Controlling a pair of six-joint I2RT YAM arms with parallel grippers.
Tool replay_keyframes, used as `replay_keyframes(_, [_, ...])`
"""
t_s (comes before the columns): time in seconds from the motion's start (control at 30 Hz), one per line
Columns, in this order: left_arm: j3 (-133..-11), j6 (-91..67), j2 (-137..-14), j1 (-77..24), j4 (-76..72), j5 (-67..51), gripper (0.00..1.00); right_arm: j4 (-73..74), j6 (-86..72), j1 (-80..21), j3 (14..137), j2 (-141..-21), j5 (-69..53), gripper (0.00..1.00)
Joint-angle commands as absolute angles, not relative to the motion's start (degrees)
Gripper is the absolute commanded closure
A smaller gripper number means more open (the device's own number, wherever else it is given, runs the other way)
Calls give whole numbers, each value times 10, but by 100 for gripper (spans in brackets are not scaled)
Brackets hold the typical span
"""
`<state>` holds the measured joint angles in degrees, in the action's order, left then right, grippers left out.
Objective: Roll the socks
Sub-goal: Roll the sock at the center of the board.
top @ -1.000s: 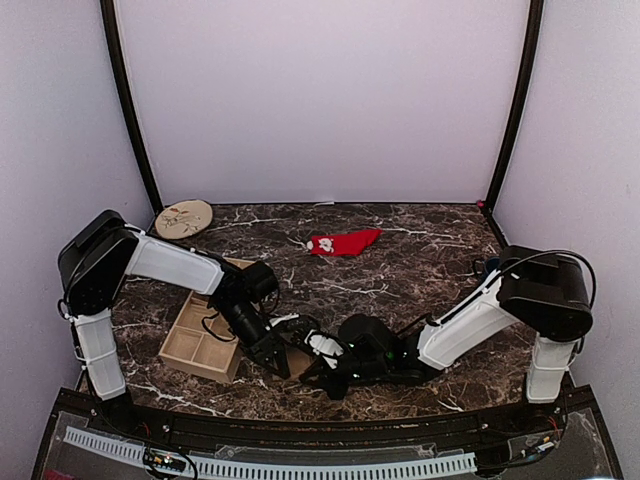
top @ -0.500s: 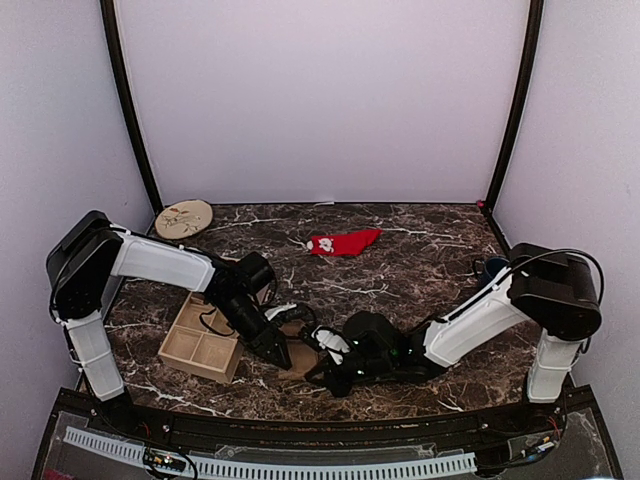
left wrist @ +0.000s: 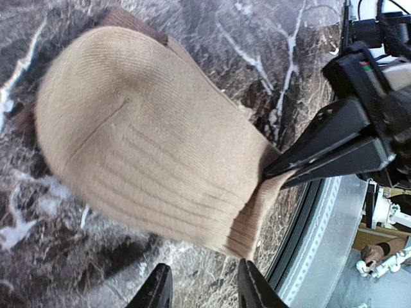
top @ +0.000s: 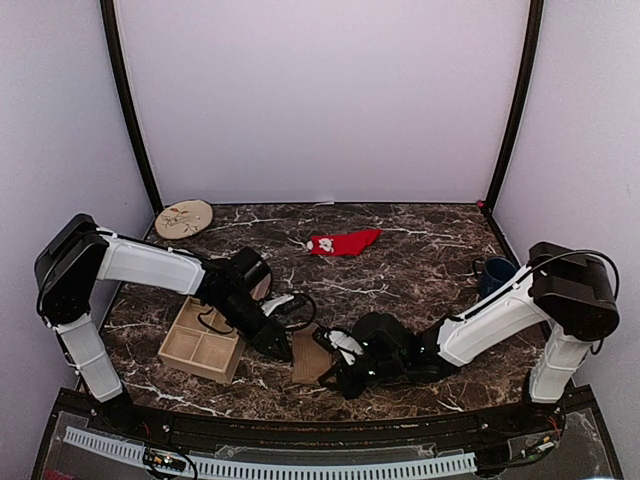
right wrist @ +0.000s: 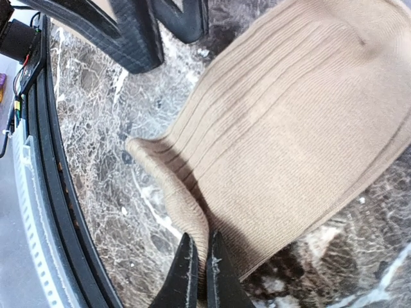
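The tan sock [top: 308,362] lies flat on the marble near the front edge, between my two grippers. It fills the left wrist view [left wrist: 154,147] and the right wrist view [right wrist: 302,128]. My right gripper [right wrist: 198,250] is shut on the sock's ribbed cuff edge, which stands up in a fold; its black fingers [left wrist: 321,147] also show in the left wrist view. My left gripper [left wrist: 202,282] is open just off the cuff, with only bare marble between its fingers. The red sock [top: 345,242] lies apart at the back centre of the table.
A wooden compartment tray [top: 200,345] sits right beside the left arm. A round wooden disc [top: 184,218] lies at the back left corner. A dark cup [top: 495,272] stands near the right arm. The metal rail [top: 300,465] runs along the near edge, close to the sock.
My left jaws have widened a little and now stand clear of the tan sock. The right gripper has shifted slightly right with the cuff, and more of the sock shows.
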<state>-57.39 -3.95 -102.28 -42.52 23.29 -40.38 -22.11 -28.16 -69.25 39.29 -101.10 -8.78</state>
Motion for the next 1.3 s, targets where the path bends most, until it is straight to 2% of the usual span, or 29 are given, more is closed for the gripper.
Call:
replay_keyframes(0.0, [-532,-59,-951,-428,174,-386,62,-200,-317,-696,420,-1023,-118,100])
replay_keyframes(0.2, [-482,-68,-894,-451,128,-318,62,-163,-347,-692,453,-1026,-154,100])
replay_keyframes(0.63, [-388,-60,-816,-585,-8,-108,62,-115,-439,-641,470,-1033,-243,100])
replay_keyframes(0.8, [-304,-6,-746,-616,-103,-94,66,-142,-473,-628,458,-1052,-290,100])
replay_keyframes(1.03, [-224,118,-669,-668,-176,-90,66,-162,-509,-610,461,-1071,-341,100])
replay_keyframes(1.27, [-227,224,-702,-707,-189,-74,66,-171,-540,-601,461,-1070,-374,100])
